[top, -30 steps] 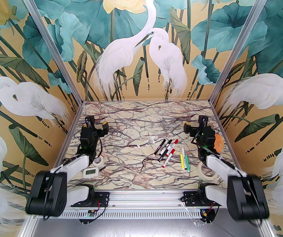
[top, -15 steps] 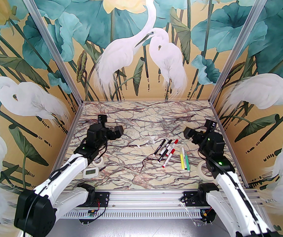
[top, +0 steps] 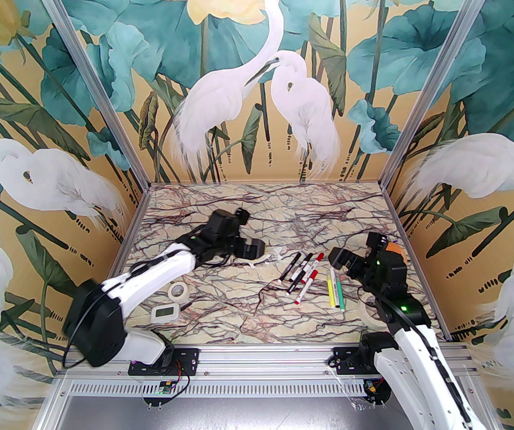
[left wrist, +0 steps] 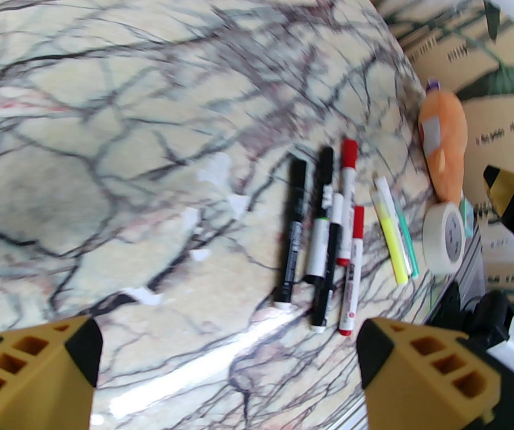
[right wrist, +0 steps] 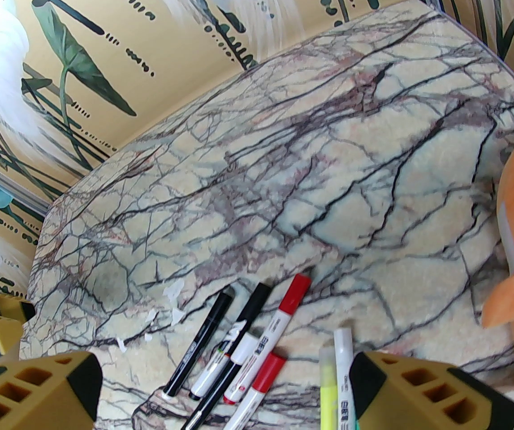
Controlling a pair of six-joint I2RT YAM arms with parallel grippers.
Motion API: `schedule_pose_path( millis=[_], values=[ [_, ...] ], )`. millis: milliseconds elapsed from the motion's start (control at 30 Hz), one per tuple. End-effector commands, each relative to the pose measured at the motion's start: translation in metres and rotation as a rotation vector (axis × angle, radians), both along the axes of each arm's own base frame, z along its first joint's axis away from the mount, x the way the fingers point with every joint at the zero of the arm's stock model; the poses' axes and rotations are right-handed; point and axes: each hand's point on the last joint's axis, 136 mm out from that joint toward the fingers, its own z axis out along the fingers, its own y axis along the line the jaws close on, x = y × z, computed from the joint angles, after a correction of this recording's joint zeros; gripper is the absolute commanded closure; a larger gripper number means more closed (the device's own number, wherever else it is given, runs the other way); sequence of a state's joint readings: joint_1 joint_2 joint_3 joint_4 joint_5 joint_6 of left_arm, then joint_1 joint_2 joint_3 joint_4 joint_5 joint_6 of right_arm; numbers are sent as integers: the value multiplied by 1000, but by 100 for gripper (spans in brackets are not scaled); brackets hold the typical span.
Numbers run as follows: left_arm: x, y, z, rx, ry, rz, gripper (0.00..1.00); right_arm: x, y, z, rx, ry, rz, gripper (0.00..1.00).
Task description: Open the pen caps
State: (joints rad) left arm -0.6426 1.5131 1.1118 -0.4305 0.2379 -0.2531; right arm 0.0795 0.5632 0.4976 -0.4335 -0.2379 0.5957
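Note:
Several slim markers (top: 310, 276) lie side by side on the marble table, right of centre. Their pen caps are on: two black caps (left wrist: 298, 168) (left wrist: 326, 157), red caps (left wrist: 350, 150) (left wrist: 358, 222) and whitish caps (left wrist: 383, 187) on the yellow and green barrels. The right wrist view shows the black caps (right wrist: 223, 303), the red caps (right wrist: 296, 291) and a whitish cap (right wrist: 343, 341). My left gripper (top: 251, 248) (left wrist: 230, 365) hovers open just left of the markers. On their right side, above the yellow and green ones, my right gripper (top: 343, 260) (right wrist: 225, 392) also stands open. Neither holds anything.
A cream tape roll (top: 179, 290) and a small white digital device (top: 166, 313) lie at the near left. Another tape roll (top: 370, 315) sits under the right arm. An orange plush toy (top: 395, 254) rests by the right wall. White paper scraps (top: 278, 252) lie left of the markers.
The left arm has swung in toward the markers, rightward across the table; the right one has shifted only a little. Both grippers stayed open; the markers have not moved.

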Motion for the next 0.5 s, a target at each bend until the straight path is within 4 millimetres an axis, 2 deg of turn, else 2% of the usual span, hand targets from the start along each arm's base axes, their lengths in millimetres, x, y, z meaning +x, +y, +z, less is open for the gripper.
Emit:
schedule_pose_path(
  millis=[0, 67, 167, 333, 467],
  values=[
    [-6, -20, -13, 69, 30, -78, 2, -11, 5, -13, 19, 50, 25, 1],
    [-7, -35, -22, 90, 58, -106, 11, -14, 9, -15, 25, 60, 47, 1],
    [-8, -59, -33, 134, 87, -152, 10, -16, 10, -18, 28, 73, 58, 1],
    [-10, -94, -51, 195, 107, -206, 13, -19, 12, -20, 26, 85, 70, 1],
    [-6, -114, -66, 243, 134, -236, 29, -21, 15, -19, 36, 86, 90, 1]
  ],
)
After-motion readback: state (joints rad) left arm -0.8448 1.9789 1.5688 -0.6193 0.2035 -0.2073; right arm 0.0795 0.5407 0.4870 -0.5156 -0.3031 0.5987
